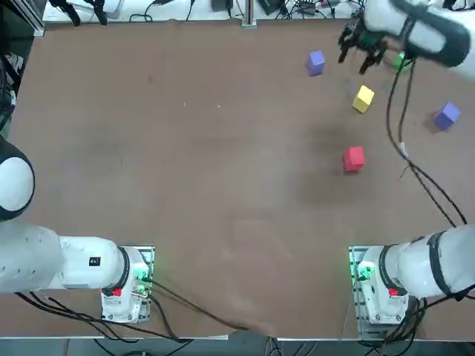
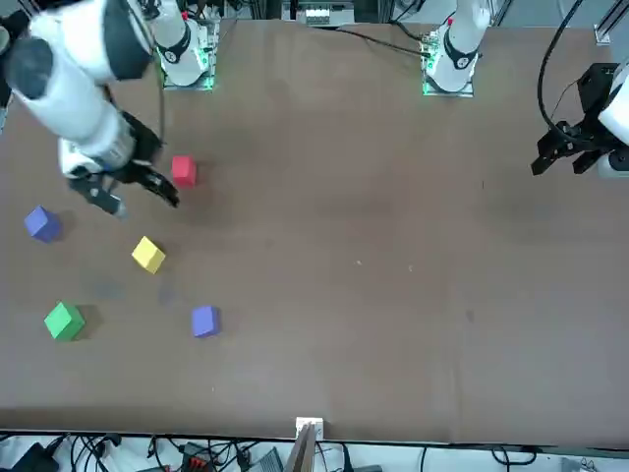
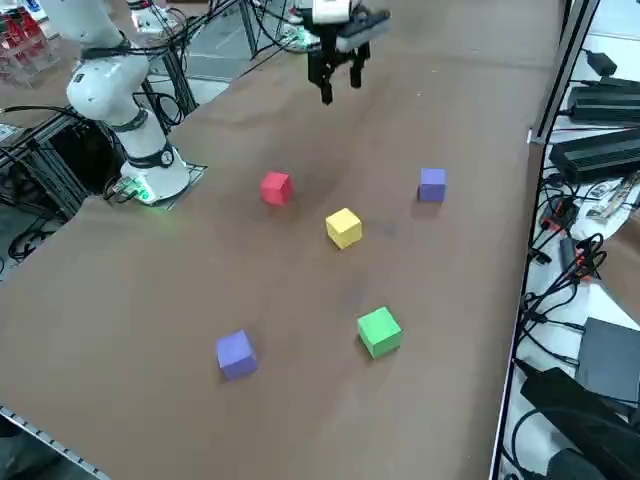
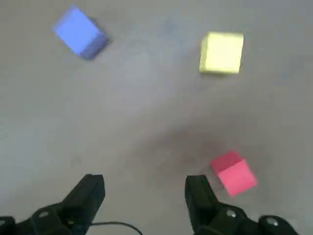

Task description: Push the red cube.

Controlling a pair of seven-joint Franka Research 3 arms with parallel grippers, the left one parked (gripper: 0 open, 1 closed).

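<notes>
- The red cube (image 1: 354,158) sits alone on the brown desk (image 1: 185,163), in the right half of the top view, resting flat with bare desk on every side of it.
- The yellow cube (image 1: 363,98) lies near it, farther from the arm bases; two purple-blue cubes (image 1: 315,62) and a green cube (image 3: 379,331) are scattered farther out, all well apart from the red one.
- The right gripper (image 3: 339,83) hangs above the desk — its fingers spread wide with nothing between them.
- In the wrist view the red cube lies just off to the side of one fingertip (image 4: 198,188), not between the two, and lower down, on the desk surface.
- The side view shows the gripper raised clear of the cubes, so I judge there is no contact yet.
- Progress: the push has not begun, as far as I can tell — the cube looks undisturbed.
- What is left, in my judgement: bring the gripper down to cube height beside the red cube, then sweep sideways so a finger shoves it across the desk.
- One risk is the yellow cube nearby; a push in its direction could knock it.
</notes>
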